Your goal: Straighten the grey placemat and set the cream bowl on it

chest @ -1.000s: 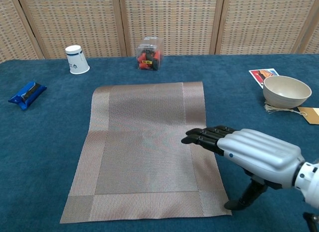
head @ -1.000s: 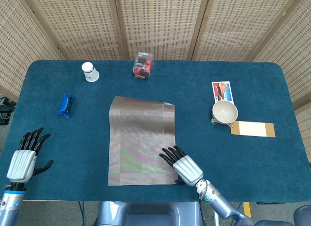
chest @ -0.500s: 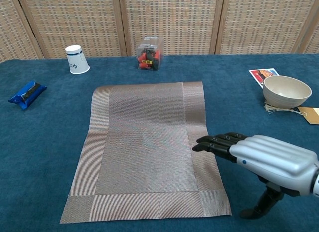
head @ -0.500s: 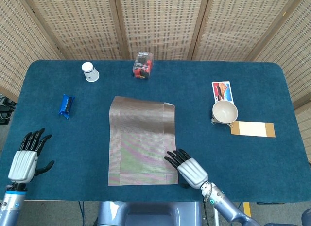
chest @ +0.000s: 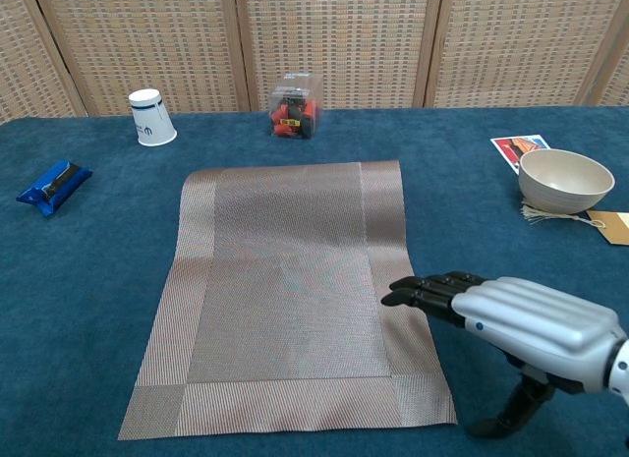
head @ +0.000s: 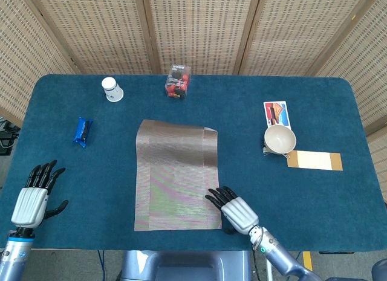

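Cream bowl [head: 280, 138] sits empty beside the card [head: 277, 113]; both hands, left hand [head: 30, 204] and right hand [chest: 521, 317], spread, holding nothing.

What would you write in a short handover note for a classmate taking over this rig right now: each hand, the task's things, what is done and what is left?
Left hand: open, empty, at the table's near left edge.
Right hand: open, empty, fingers over the grey placemat's near right edge.
Placemat: mid-table, far end curled up, nothing on it.
Cream bowl: upright at far right, beside a picture card, untouched.
Done: mat looks roughly straight.
Left: grasp the bowl and set it on the mat.
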Controlling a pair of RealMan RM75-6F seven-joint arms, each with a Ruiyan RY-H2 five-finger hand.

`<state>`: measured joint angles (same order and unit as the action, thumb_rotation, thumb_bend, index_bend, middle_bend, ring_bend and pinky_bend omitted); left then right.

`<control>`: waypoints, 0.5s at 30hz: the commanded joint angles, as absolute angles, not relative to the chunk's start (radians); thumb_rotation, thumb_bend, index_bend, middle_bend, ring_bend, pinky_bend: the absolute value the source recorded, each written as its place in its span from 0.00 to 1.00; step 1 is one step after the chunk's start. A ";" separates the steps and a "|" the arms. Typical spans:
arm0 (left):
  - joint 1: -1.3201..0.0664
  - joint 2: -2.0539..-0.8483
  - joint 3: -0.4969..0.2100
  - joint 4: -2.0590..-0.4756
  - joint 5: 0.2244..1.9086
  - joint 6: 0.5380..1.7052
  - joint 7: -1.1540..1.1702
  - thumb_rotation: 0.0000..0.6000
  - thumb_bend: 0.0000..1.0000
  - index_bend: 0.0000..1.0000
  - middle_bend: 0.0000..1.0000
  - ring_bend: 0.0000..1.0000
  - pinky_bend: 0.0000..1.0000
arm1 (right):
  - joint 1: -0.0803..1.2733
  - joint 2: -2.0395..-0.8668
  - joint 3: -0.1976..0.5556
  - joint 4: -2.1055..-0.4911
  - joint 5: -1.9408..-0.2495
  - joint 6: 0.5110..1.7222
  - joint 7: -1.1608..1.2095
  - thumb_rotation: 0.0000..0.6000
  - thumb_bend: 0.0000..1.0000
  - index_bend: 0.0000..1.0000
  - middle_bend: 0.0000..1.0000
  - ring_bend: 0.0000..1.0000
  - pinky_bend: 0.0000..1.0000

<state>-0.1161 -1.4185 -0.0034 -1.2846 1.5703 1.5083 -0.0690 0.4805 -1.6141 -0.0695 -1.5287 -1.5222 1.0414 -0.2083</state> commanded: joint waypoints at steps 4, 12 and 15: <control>-0.116 -1.418 -0.005 -1.284 1.569 1.509 -0.075 1.00 0.22 0.14 0.00 0.00 0.00 | 0.477 -1.657 -0.060 -1.476 -1.557 1.075 -0.163 1.00 0.03 0.00 0.00 0.00 0.00; -0.118 -1.419 -0.005 -1.277 1.565 1.501 -0.081 1.00 0.22 0.14 0.00 0.00 0.00 | 0.476 -1.684 -0.063 -1.449 -1.580 1.088 -0.125 1.00 0.22 0.03 0.00 0.00 0.00; -0.119 -1.420 -0.004 -1.278 1.562 1.497 -0.081 1.00 0.22 0.14 0.00 0.00 0.00 | 0.478 -1.696 -0.064 -1.437 -1.590 1.091 -0.111 1.00 0.27 0.06 0.00 0.00 0.00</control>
<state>-0.1185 -1.4201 -0.0044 -1.2776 1.5622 1.4968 -0.0807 0.4774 -1.6931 -0.0633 -1.4400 -1.5876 1.0894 -0.1131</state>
